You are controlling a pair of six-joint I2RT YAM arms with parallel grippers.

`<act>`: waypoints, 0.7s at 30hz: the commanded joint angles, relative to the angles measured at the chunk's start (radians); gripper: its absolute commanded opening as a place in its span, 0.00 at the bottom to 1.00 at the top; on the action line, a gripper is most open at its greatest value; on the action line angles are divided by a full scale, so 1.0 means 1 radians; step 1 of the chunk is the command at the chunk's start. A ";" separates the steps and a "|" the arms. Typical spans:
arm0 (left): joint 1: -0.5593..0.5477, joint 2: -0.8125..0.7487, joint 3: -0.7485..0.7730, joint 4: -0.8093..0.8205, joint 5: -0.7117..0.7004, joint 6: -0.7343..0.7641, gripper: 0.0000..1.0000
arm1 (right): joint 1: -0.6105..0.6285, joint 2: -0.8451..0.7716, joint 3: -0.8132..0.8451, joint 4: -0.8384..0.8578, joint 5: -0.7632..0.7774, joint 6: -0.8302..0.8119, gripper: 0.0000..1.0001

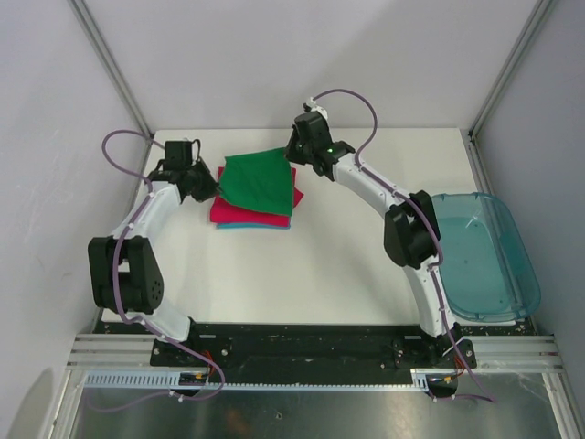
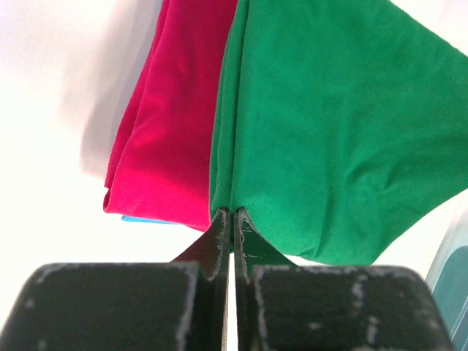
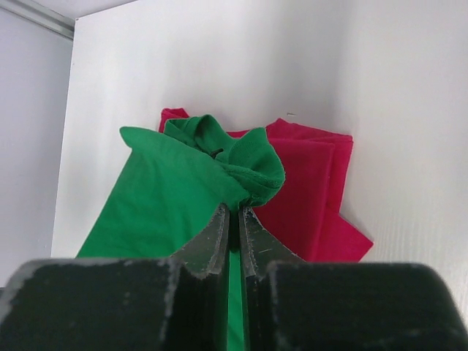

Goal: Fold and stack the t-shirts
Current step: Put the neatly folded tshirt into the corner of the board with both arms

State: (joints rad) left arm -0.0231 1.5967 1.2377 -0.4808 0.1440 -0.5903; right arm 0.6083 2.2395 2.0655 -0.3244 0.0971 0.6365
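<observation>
A folded green t-shirt (image 1: 260, 180) hangs over a folded magenta-red t-shirt (image 1: 227, 212), with a light blue t-shirt (image 1: 245, 226) showing only as a thin edge beneath. My left gripper (image 1: 212, 186) is shut on the green shirt's left edge (image 2: 292, 131), beside the red shirt (image 2: 164, 139) and a sliver of the blue one (image 2: 142, 219). My right gripper (image 1: 300, 157) is shut on a bunched corner of the green shirt (image 3: 183, 190), above the red shirt (image 3: 314, 190).
A translucent blue-green plastic bin (image 1: 484, 256) stands at the table's right edge, beside my right arm's elbow. White walls close the back and both sides. A black rail runs along the near edge.
</observation>
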 commanded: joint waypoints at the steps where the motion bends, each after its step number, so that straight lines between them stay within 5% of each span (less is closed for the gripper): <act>1: 0.019 -0.060 -0.010 0.018 0.016 0.033 0.00 | 0.005 0.031 0.083 0.017 0.000 0.002 0.00; 19: 0.066 -0.018 -0.094 0.021 -0.011 0.045 0.00 | -0.001 0.126 0.136 -0.014 -0.027 -0.011 0.00; 21: 0.066 -0.002 -0.109 0.023 -0.012 0.046 0.00 | -0.011 0.150 0.158 -0.029 -0.039 -0.013 0.07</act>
State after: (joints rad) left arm 0.0311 1.5879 1.1538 -0.4770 0.1516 -0.5747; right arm 0.6113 2.3474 2.1414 -0.3416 0.0700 0.6353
